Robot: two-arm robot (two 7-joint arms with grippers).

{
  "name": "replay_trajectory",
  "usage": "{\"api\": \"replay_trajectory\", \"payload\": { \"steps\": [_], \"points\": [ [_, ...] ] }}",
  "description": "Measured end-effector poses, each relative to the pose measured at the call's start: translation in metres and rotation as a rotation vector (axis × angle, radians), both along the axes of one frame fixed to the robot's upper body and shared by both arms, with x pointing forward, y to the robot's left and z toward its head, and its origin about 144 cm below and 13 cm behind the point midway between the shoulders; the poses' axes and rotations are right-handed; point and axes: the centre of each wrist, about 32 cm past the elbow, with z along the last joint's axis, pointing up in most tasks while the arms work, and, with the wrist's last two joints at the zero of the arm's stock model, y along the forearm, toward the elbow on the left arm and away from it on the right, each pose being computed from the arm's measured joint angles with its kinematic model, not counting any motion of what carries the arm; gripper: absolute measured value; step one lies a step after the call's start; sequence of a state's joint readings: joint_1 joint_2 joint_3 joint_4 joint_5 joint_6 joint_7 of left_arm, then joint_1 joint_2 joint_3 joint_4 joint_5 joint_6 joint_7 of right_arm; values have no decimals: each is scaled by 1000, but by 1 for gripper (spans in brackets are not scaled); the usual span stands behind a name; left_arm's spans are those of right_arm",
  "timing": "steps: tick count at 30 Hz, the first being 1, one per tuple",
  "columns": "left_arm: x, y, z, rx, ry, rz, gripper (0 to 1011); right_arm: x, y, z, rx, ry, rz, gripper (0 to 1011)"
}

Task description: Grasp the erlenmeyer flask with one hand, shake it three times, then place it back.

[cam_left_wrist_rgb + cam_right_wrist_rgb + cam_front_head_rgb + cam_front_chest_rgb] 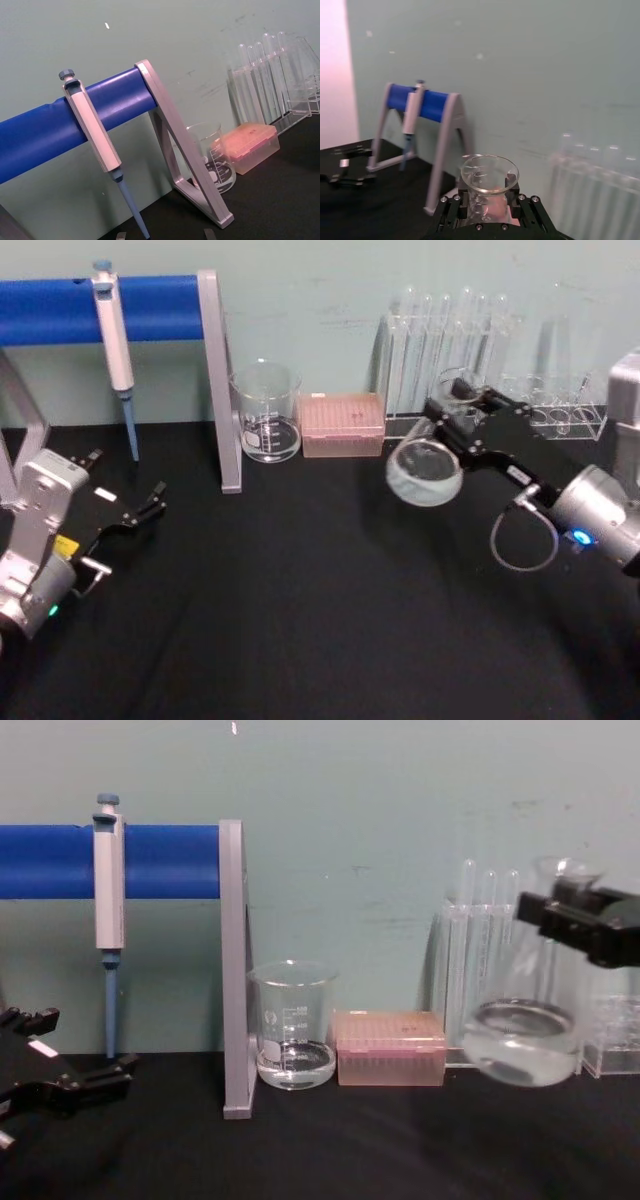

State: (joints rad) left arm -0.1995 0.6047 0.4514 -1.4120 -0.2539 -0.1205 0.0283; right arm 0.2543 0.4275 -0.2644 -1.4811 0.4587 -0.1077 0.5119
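Chest view: right tool (556, 916) clamps the erlenmeyer flask (520, 1025) by its neck, tilted, mouth up, base leftward.

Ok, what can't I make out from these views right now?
- Chest view: the erlenmeyer flask is blurred, so its graduation marks are unreadable; the right gripper holding its neck is cut off by the right edge.
- Right wrist view: the flask's body is hidden beneath the gripper's own block.
- Chest view: the left gripper, parked at the left, is cut off by the left edge.
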Motion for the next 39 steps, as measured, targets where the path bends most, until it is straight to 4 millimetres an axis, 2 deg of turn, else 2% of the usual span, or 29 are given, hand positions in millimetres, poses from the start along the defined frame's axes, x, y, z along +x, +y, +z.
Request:
{"api": "replay_trajectory", "payload": {
  "steps": [8, 15, 39],
  "points": [
    [0, 0, 0, 0, 0, 0, 1001, 12, 22, -2, 4, 14, 134, 457],
    [0, 0, 0, 0, 0, 0, 1001, 18, 32, -3, 9, 26, 185, 457],
    [0, 0, 0, 0, 0, 0, 1001, 22, 34, -9, 0, 47, 235, 457]
  ]
}}
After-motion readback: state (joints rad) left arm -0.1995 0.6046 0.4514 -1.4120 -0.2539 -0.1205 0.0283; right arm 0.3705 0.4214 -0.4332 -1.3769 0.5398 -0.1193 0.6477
